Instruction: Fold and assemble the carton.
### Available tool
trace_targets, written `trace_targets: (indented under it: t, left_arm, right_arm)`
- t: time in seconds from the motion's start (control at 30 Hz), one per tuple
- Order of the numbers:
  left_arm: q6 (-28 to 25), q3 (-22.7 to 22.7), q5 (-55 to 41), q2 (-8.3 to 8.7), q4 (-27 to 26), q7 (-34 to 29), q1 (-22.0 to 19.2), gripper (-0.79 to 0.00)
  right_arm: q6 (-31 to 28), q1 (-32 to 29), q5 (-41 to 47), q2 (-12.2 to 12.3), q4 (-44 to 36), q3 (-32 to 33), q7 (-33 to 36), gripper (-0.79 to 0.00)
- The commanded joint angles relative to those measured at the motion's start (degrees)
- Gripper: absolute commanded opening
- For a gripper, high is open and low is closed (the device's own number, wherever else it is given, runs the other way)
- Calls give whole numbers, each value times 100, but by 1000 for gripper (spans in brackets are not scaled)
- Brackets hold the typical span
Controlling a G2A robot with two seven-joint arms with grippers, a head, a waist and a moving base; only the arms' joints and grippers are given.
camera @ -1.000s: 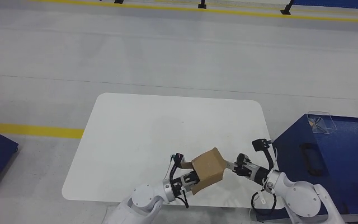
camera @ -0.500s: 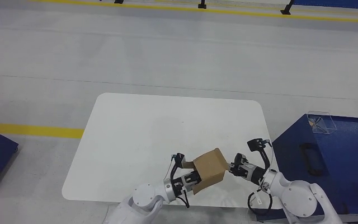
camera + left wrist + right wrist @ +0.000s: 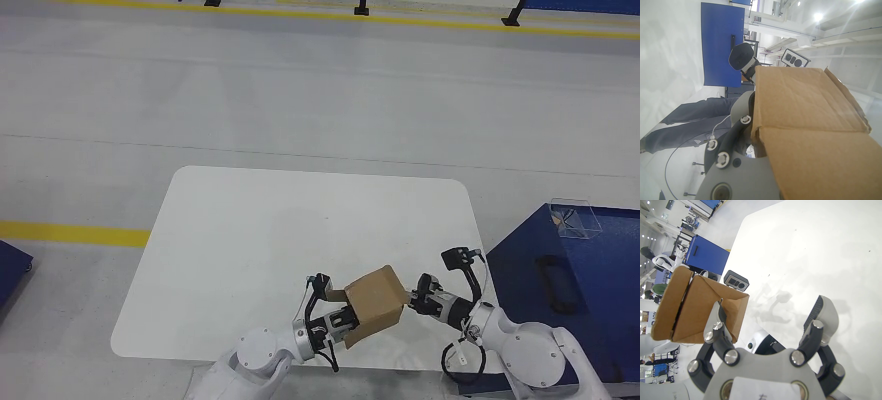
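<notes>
The brown carton (image 3: 372,298) is held above the table's near edge, between the two arms. My left gripper (image 3: 340,318) is shut on its lower left side. In the left wrist view the carton (image 3: 810,117) is very close and hides one finger of my left gripper (image 3: 753,115). My right gripper (image 3: 420,296) is open at the carton's right end. In the right wrist view one finger (image 3: 718,313) lies against a side flap of the carton (image 3: 696,306), and the other finger (image 3: 822,311) stands free over the table. The carton's end flaps show a slit between them.
The white table (image 3: 300,230) stretches away from the arms. A blue cabinet (image 3: 570,270) stands to the right of the table, with a clear plastic box (image 3: 575,215) on its top. A yellow floor line (image 3: 70,235) runs left of the table.
My right gripper has shifted slightly left, closer against the carton's right end. The left arm and the carton have hardly moved.
</notes>
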Motion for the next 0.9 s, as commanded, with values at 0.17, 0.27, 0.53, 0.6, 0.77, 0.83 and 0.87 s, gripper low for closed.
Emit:
trace_targets:
  t: [0.17, 0.27, 0.53, 0.6, 0.77, 0.83, 0.87]
  left_arm:
    - [-38, -12, -4, 2, -10, 6, 33, -785]
    - [-42, -17, 29, 7, -32, 6, 53, -785]
    - [-46, -48, 93, 25, -112, 22, 121, -785]
    - [-35, -53, 110, 28, -128, 34, 128, -785]
    - [-12, -43, 130, 29, -143, 31, 140, -785]
    - [-16, -33, 129, 26, -130, 35, 136, -785]
    - [-15, -22, 136, 24, -124, 34, 134, -785]
  right_arm:
    - [53, -53, 241, -1, 42, 207, -244, 0]
    - [306, -71, 157, 13, 179, 453, -341, 0]
    - [1176, 252, -423, 39, 607, 81, 450, 0]
    - [1026, 299, -249, 37, 623, 2, 605, 0]
    - [666, 307, 455, 42, 640, 49, 960, 0]
    - [598, 337, 703, 50, 700, 113, 1080, 0]
    - [571, 349, 774, 54, 710, 135, 1115, 0]
